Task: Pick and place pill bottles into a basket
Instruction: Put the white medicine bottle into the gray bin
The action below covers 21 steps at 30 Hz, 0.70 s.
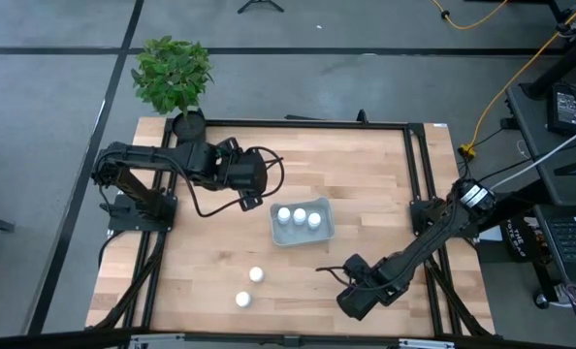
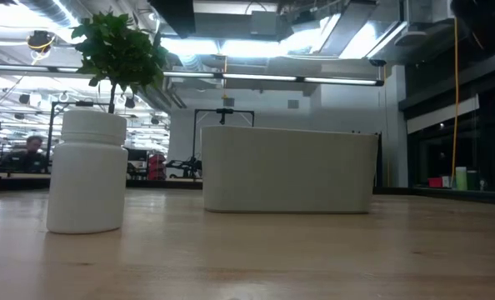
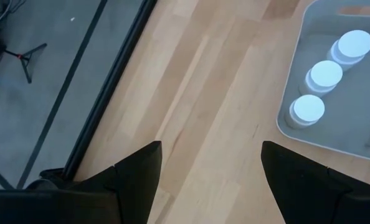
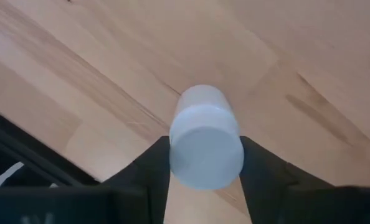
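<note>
The pale basket (image 1: 303, 221) stands mid-table and holds three white pill bottles (image 1: 299, 215); it also shows in the low view (image 2: 287, 171) and the left wrist view (image 3: 334, 74). Two more bottles (image 1: 256, 275) (image 1: 242, 300) stand upright on the wood nearer the front edge; one of them shows in the low view (image 2: 85, 171). My left gripper (image 1: 254, 197) (image 3: 210, 180) is open and empty, just left of the basket. My right gripper (image 1: 352, 274) (image 4: 205, 168) is at the front right, shut on another bottle (image 4: 203, 124), which the gripper hides in the high view. My right gripper pinches the bottle's round cap (image 4: 205, 155) between its two fingers (image 4: 260, 174), one on each side. The fingers come from above, pointing down along the bottle, which stands upright below them. Whether its base is clear of the wood I cannot tell.
A potted plant (image 1: 175, 76) stands at the table's far left corner. A black frame rail (image 1: 419, 174) runs along the table's sides. Bare wood lies between the basket and the right arm.
</note>
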Tool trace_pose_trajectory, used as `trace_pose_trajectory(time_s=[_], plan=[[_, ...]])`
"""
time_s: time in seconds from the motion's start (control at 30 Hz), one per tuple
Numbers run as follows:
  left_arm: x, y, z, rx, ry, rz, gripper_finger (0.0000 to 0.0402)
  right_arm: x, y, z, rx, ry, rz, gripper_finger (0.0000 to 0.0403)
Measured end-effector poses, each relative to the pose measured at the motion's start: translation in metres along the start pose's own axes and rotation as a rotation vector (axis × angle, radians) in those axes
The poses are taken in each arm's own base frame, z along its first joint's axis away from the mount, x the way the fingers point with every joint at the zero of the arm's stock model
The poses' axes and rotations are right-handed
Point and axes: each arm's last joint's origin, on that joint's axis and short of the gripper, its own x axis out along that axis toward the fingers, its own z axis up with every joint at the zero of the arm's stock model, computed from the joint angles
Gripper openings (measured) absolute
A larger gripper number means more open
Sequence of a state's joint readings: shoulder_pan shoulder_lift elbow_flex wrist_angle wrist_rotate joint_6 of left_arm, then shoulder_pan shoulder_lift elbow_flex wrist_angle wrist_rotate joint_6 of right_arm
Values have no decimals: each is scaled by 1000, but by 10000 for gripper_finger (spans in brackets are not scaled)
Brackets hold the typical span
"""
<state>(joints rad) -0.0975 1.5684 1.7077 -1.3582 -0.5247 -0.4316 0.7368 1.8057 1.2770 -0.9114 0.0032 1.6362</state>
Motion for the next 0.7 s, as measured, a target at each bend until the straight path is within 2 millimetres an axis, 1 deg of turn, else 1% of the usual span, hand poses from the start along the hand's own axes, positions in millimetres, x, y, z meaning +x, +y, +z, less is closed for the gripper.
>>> trace_pose_trajectory(time_s=[0.1,0.17,0.27,0.37,0.47,0.57,0.7], plan=[[0,0,0,0,0,0,267,-3,2,0,-23,1,11,150],[0,0,0,0,0,0,267,-9,7,0,-47,-1,30,150],[0,0,0,0,-1,2,267,-25,12,5,-83,-4,16,150],[0,0,0,-1,-2,4,267,-47,15,14,-120,-32,-14,150],[0,0,0,-1,-2,4,267,-71,19,29,-172,-83,-27,150],[0,0,0,-1,-3,4,267,-93,21,49,-234,-126,-25,150],[0,0,0,-1,-2,4,267,-112,22,83,-306,-193,-6,150]])
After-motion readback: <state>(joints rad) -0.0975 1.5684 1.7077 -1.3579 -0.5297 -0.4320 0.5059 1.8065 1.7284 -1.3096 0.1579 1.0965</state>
